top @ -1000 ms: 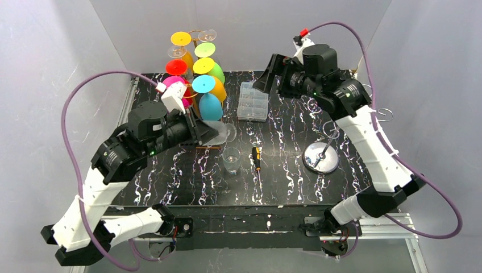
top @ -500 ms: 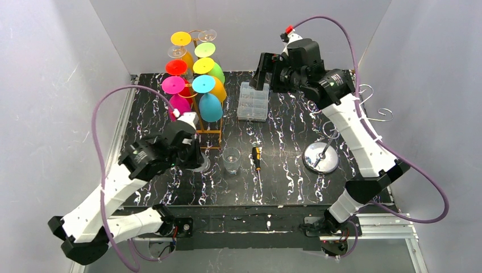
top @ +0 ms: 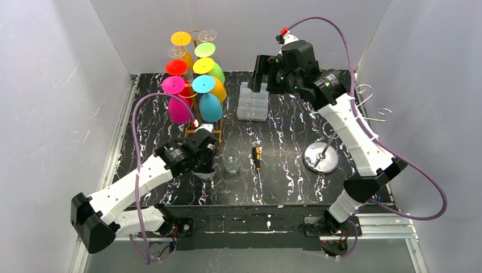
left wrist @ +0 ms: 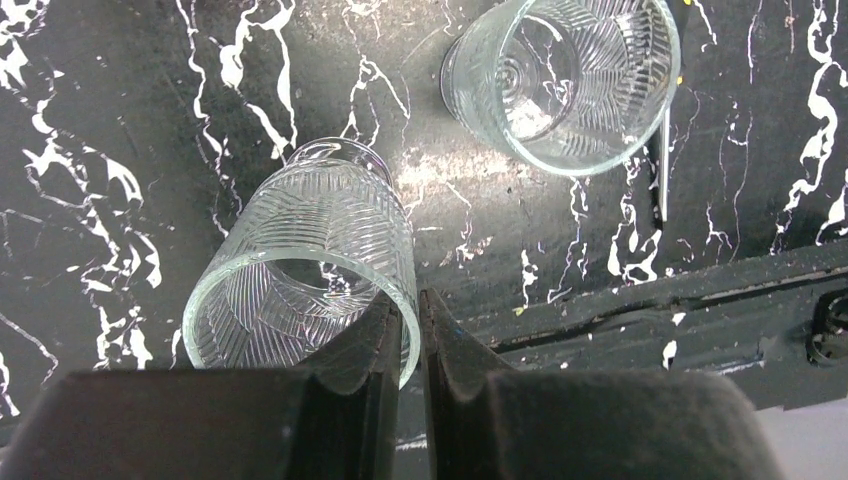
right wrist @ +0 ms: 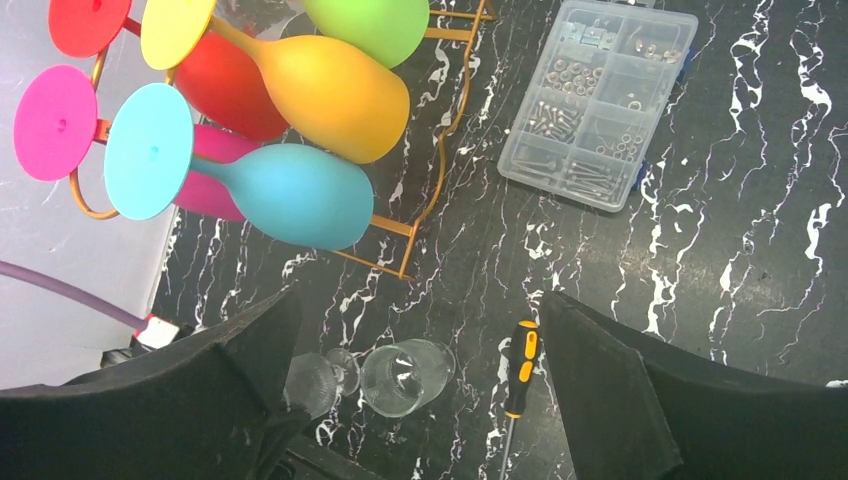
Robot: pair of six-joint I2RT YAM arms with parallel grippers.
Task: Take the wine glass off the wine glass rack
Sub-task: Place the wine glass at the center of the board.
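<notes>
The left gripper (left wrist: 405, 320) was closed almost completely, and its two fingers (left wrist: 360, 350) pinched the rim of a clear wine glass (left wrist: 315, 265), one finger inside the bowl and one outside. The glass was tilted, with its open mouth toward the wrist camera and its foot (left wrist: 335, 152) down near the black marbled table (top: 284, 182); I could not tell if the foot touched the surface. In the top view this glass (top: 203, 170) was off the rack (right wrist: 440, 160) and in front of it, near the front edge of the table. A second clear glass (top: 231, 159) stood upright just beside it on the right, apart from it. A small screwdriver (top: 257, 157) with an orange and black handle lay to the right of that glass.

The coloured glasses (right wrist: 285, 195) hung on the rack with their feet pointing outward, at the back left of the table. A clear plastic box of small parts (top: 253, 101) lay to the right of the rack.

The right gripper (right wrist: 418, 296) was raised above the back of the table, near the box. Its fingers stood wide apart and held nothing. A shiny metal stand (top: 321, 156) was on the right side of the table.
</notes>
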